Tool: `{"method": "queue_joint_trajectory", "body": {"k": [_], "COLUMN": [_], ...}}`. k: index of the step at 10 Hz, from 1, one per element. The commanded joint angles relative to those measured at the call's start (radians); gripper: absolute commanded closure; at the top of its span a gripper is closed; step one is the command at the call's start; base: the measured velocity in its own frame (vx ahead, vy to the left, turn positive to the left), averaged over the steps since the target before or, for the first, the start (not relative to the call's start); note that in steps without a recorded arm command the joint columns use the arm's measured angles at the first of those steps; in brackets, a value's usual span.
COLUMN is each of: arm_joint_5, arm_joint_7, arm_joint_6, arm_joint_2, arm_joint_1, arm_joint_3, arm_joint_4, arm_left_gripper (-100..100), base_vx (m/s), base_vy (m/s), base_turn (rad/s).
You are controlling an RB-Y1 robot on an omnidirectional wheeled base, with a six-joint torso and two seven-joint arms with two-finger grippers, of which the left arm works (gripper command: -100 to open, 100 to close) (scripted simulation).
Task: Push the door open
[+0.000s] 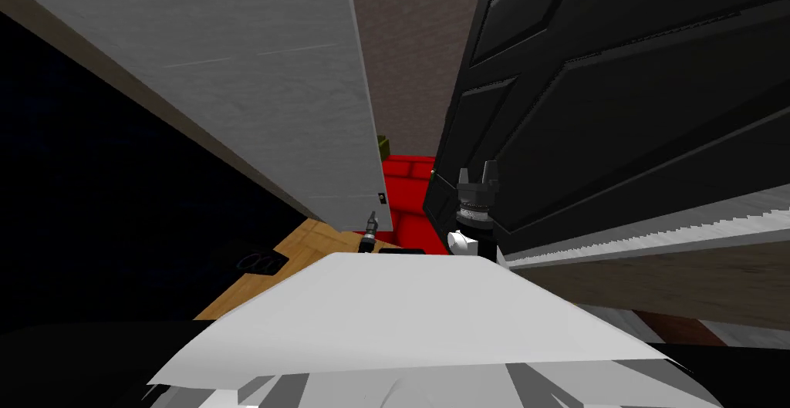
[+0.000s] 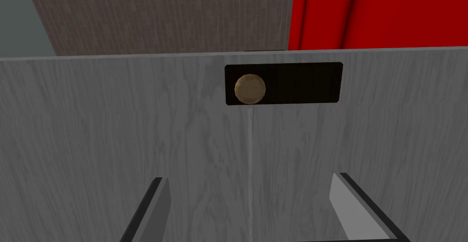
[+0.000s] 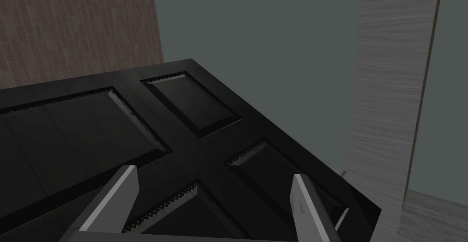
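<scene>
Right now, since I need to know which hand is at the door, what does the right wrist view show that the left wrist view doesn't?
Only the right wrist view: the black panelled door close under the open right gripper. Only the left wrist view: the open left gripper facing a black plate with a round brass piece, and a red floor beyond. Both: a grey wood-grain surface and a brown brick wall.

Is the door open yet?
Partly. The black door already stands ajar, with a red floor showing through the gap. The open right gripper is at its panels. Left to do: push it wider. The left gripper is open by the grey panel.
</scene>
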Motion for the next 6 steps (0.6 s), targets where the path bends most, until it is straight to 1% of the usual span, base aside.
{"method": "queue_joint_trajectory", "body": {"k": [1,2,4,6], "arm_joint_5": [0.001,0.002,0.003,0.005], "arm_joint_7": [0.0,-0.001,-0.002,-0.003], "arm_joint_6": [-0.003,-0.005,-0.008,-0.012], "arm_joint_2": [0.005,0.007,0.008,0.003], "arm_joint_1": [-0.007,-0.011,-0.019,-0.03], "arm_joint_3": [0.004,0.006,0.012,0.02], "arm_joint_4": [0.008,0.012,0.021,0.033], "arm_left_gripper": [-100,-100,-100,-100], "base_vx": [0.17,0.19,0.222,0.234], "base_vy": [-0.025,-0.034,-0.003,0.011], "base_turn": [-0.02,-0.014,-0.021,-0.028]}}
